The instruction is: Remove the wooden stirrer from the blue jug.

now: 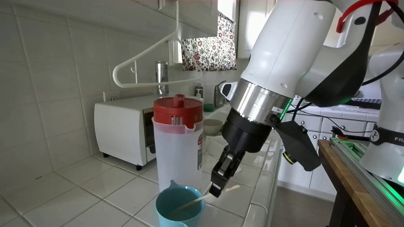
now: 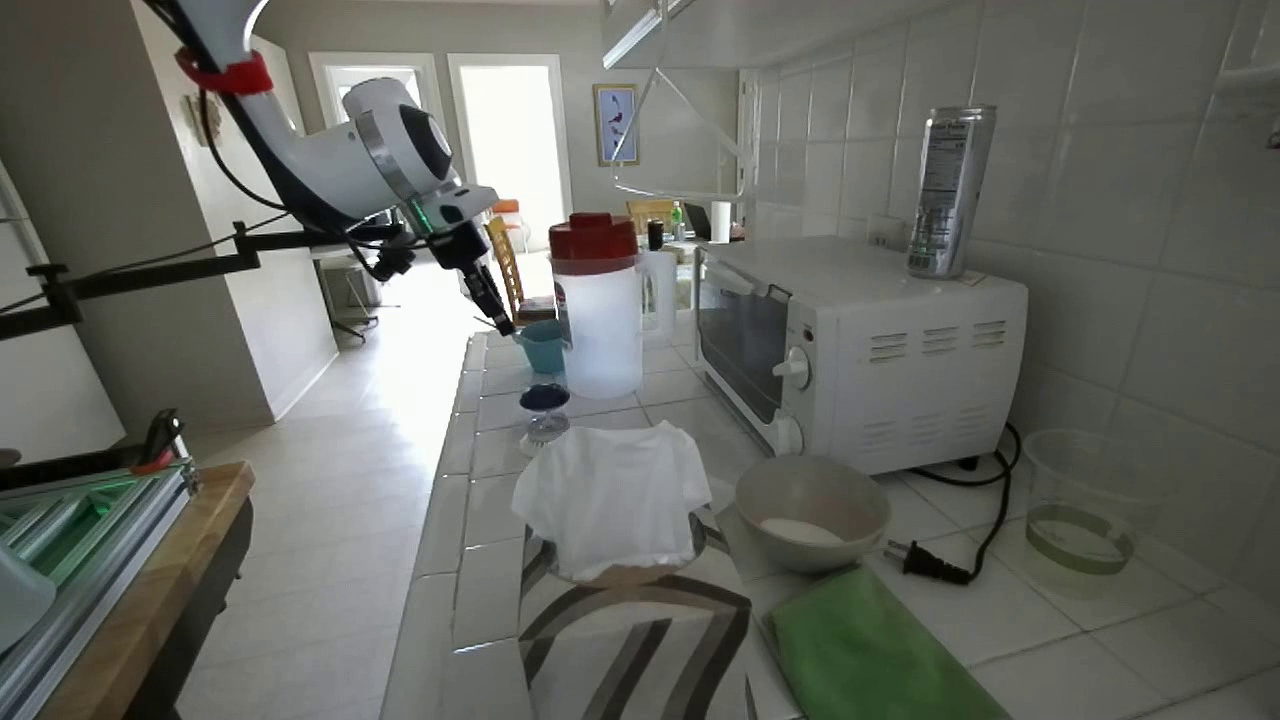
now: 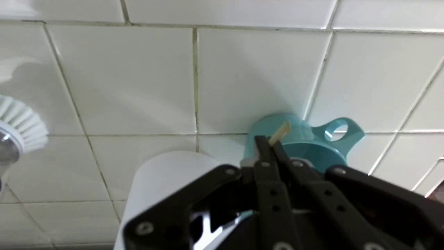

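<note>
The arm slanted down over the counter, its end effector pinched together on the wooden stirrer near the top, whose lower part leaned inside the blue jug.

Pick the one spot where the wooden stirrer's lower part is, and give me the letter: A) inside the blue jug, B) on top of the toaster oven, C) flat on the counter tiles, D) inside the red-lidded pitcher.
A: in an exterior view the wooden stirrer slants down from the gripper past the rim into the blue jug.
</note>
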